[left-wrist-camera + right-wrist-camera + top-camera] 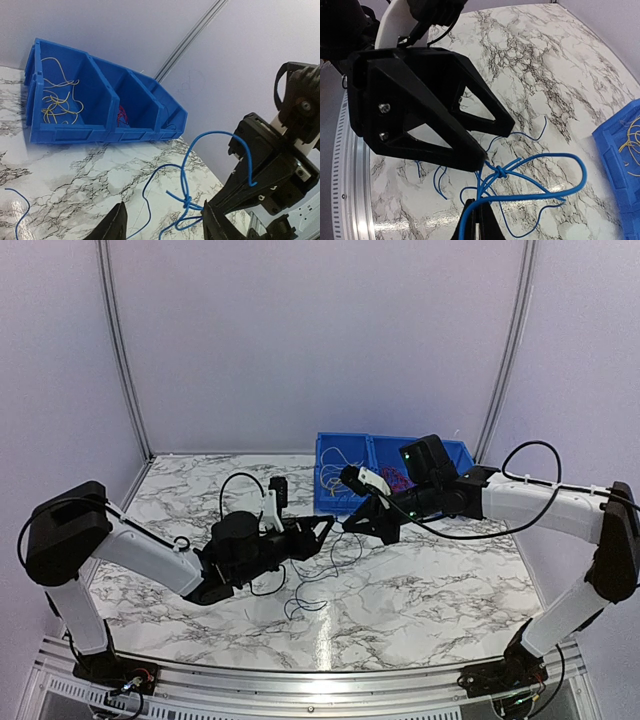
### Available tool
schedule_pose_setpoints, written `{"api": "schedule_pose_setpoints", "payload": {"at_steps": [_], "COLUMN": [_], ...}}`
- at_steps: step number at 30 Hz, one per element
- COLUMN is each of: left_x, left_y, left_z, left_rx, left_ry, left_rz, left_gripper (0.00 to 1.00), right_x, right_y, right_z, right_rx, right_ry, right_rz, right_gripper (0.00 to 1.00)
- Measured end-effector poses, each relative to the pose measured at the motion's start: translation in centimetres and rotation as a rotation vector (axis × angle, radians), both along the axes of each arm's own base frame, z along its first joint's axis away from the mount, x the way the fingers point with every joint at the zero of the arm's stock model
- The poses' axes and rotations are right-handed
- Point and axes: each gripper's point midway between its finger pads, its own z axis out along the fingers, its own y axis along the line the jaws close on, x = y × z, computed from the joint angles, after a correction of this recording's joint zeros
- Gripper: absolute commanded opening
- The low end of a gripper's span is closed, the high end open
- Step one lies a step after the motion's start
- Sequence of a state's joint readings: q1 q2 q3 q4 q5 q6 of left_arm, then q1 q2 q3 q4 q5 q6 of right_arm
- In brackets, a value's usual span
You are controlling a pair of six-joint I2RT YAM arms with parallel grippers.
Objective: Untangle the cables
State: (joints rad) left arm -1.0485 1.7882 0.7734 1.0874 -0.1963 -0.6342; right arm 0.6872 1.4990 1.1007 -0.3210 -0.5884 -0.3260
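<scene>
Right wrist view: right gripper (476, 215) pinched shut on blue cable (540, 159), held above tabletop middle. Knot (499, 171) just beyond its tips, strands running on toward left gripper (499, 145). Left jaws wide apart, gripping nothing, fingertips just beside knot. Loose tails trail toward near edge.

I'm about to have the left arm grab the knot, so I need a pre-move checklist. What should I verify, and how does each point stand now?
1. Right gripper clamped on the blue cable: ok.
2. Left gripper jaws open: ok.
3. Knot visible to both wrist cameras: ok.
4. Knot between the left jaws: cannot tell; it hangs near one fingertip.
5. Blue cable free of the blue bins: ok.
</scene>
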Motion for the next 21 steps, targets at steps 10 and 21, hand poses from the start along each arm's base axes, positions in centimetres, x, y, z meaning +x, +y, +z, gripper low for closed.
{"api": "schedule_pose_setpoints", "payload": {"at_steps": [10,21], "left_x": [0.8,0.9], "left_y": [-1.3,-2.1], "left_z": [-2.1,-2.0], "left_rx": [0.064,0.061], "left_ry": [0.028,0.028], "left_rz": [0.003,-0.002], "left_gripper": [0.47,0.47], "right_x": [0.0,0.6], "right_y": [0.0,-0.3], "right_z": [0.0,-0.1], "right_rx": [-0.002,-0.007], "right_ry": [0.001,0.008], "right_rz": [-0.003,-0.034], "right_gripper": [0.0,0.0]}}
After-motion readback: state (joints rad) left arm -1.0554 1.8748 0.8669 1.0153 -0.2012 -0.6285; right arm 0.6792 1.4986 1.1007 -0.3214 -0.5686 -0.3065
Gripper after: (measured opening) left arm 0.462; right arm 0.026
